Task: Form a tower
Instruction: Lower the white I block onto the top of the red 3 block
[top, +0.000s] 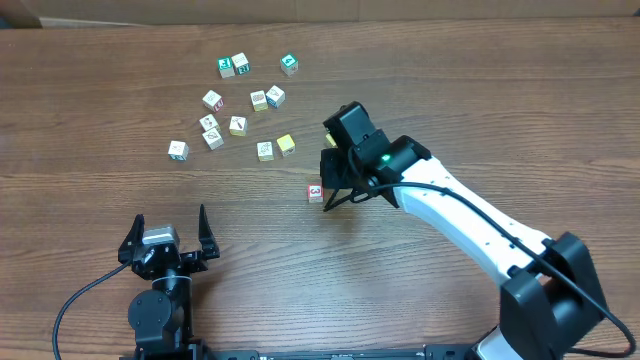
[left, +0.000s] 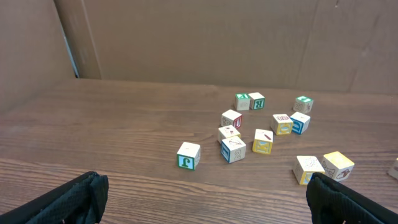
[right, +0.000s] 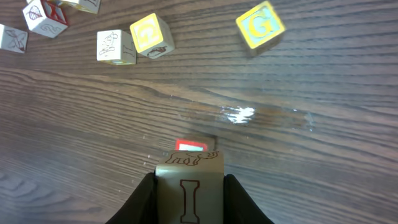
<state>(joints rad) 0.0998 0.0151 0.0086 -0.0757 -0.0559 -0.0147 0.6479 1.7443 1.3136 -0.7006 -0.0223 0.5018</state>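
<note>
- Overhead view: your right arm (top: 470, 220) reaches from the near right corner to the middle of the table (top: 450, 80).
- Right claw (right: 189, 202) is pinching a pale cube (right: 189, 186) that has a brown letter I on its face. One black finger presses each side of it.
- Tower (top: 316, 192) shows as a single red-marked cube. It stands on the table near the middle, just left of the right claw.
- Right wrist view: the tower's red top peeks out just past the far edge of the pale cube. You cannot tell whether the two touch.
- Left claw (top: 170, 215) sits at the near left with its fingers spread wide. It holds nothing and is well apart from the tower.
- Loose cubes (top: 240, 100) lie scattered on the far left side of the table, beyond the left claw. Their faces show green, blue, red and yellow marks.
- Yellow cubes (right: 261, 25): the right wrist view shows two, each with a letter G, lying on the table beyond the tower. One is to the far right and the other just left of the middle, the left one touching a plain cube (right: 115, 46).
</note>
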